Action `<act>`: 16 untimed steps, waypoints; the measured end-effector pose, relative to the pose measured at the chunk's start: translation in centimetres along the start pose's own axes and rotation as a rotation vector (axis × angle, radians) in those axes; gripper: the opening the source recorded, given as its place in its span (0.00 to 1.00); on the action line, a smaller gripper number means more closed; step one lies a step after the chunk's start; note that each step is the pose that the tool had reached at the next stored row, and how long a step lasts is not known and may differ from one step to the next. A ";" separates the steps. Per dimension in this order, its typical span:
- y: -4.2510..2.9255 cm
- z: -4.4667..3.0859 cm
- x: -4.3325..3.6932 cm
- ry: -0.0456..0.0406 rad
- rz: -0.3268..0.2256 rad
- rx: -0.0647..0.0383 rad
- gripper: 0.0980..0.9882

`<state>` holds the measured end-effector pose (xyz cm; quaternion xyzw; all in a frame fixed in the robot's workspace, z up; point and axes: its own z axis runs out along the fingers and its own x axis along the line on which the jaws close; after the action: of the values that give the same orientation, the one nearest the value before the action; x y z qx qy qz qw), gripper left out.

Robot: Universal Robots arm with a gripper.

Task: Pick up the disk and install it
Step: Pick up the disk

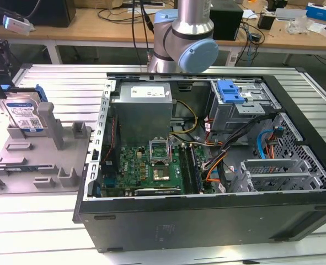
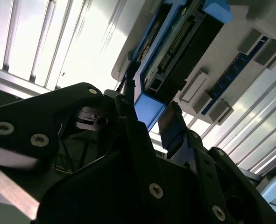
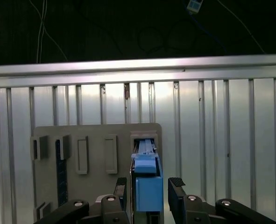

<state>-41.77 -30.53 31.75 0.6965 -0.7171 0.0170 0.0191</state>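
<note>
Blue-framed disk (image 3: pixel 149 198) inside the pincer (image 3: pixel 148 182) — mostly open, wide gap.

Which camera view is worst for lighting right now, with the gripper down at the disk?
Second wrist view: worst, the gripper is a near-black silhouette against blown-out glare on the table. First wrist view: black background, a bright band across the slats, yet the disk reads clearly between the open fingers. Exterior view: evenly lit.
</note>
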 end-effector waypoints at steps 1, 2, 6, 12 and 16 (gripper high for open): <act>-0.01 0.03 0.00 0.0000 0.000 0.000 0.43; -0.01 0.13 0.00 0.0000 0.000 0.000 0.43; 0.00 0.45 -0.01 0.0000 0.000 0.000 0.43; -0.01 0.85 -0.03 0.0000 0.000 0.000 0.43; -0.01 1.06 -0.04 0.0000 0.000 0.000 0.43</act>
<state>-41.76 -30.54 30.69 0.6965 -0.7171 0.0170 0.0191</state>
